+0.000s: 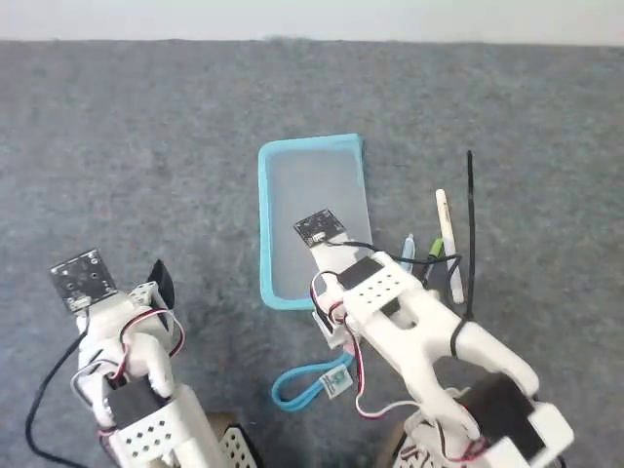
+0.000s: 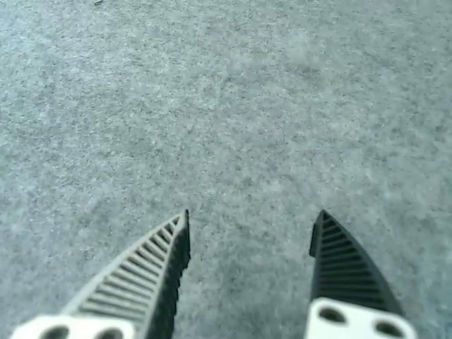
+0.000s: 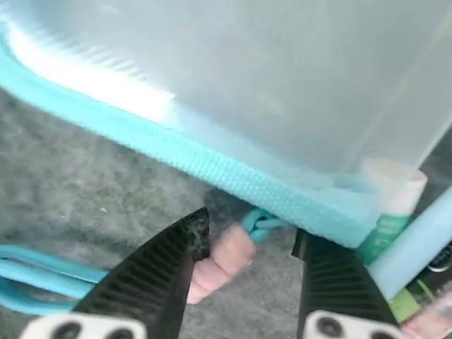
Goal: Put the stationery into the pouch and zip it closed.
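Observation:
A translucent pouch (image 1: 314,210) with a teal edge lies flat mid-table. Beside it lie a white pen (image 1: 447,239), a blue pen (image 1: 408,252) and a green one (image 1: 436,249). My right gripper (image 3: 251,233) stands open at the pouch's near corner (image 3: 282,198). A pink zip tab (image 3: 224,260) on a teal loop (image 3: 258,224) sits between its fingers, against one finger. My left gripper (image 2: 251,222) is open over bare grey carpet at the table's near left, its black finger (image 1: 161,281) showing from above.
A teal wrist strap (image 1: 304,383) curls on the carpet near the right arm's base; it also shows beside the right gripper as a strap (image 3: 35,279). Pen ends (image 3: 413,247) lie close to the pouch corner. Grey carpet (image 1: 146,146) stretches left and far.

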Motion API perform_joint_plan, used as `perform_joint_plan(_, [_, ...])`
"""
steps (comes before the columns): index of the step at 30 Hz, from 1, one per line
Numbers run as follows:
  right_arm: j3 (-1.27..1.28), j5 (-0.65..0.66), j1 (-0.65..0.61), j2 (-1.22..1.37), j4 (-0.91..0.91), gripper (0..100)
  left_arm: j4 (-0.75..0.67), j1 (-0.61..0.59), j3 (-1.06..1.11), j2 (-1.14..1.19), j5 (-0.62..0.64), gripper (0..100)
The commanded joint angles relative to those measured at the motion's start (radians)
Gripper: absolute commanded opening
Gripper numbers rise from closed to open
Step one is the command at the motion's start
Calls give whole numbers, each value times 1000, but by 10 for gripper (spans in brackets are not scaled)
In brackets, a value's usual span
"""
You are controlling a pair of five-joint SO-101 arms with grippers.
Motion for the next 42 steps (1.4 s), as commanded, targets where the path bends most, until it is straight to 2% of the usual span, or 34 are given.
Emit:
perform_joint_plan(1, [-48, -9, 15, 7, -2, 208, -29, -5, -7, -12, 0, 265])
perform_joint_plan(3, [-48, -8, 16, 12, 1, 187, -29, -5, -7, -12, 0, 265])
perform_joint_plan(8, [-78, 46, 108, 7, 5, 6, -29, -5, -7, -12, 0, 265])
perform_joint_plan(14, [-262, 244, 277, -30, 157, 8, -34, -9, -8, -15, 11, 265])
perform_joint_plan(16, [-344, 308, 325, -70, 193, 8, -34, -14, -15, -15, 51, 265])
perform_joint_plan(20, [-520, 325, 390, -137, 303, 8, -34, -101, -56, -15, 149, 266])
perform_joint_plan(22, [-618, 368, 398, -151, 369, 8, -31, -126, -64, -15, 101, 267])
perform_joint_plan(24, [-724, 408, 397, -153, 427, 8, -25, -106, -59, -12, -8, 265])
perform_joint_plan(30, [-1003, 465, 398, -151, 570, 8, 75, 75, -50, -14, -172, 266])
perform_joint_plan(33, [-1059, 433, 397, -151, 624, 8, 97, 94, -51, -14, -198, 267])
perform_joint_plan(35, [-1112, 463, 410, -150, 622, 8, 100, 94, -58, -14, -199, 268])
perform_joint_plan(40, [-1350, 589, 552, -24, 768, 6, 109, 94, -97, -14, -219, 268])
perform_joint_plan(42, [-1412, 617, 613, 41, 768, 6, 114, 120, -125, -9, -252, 268])
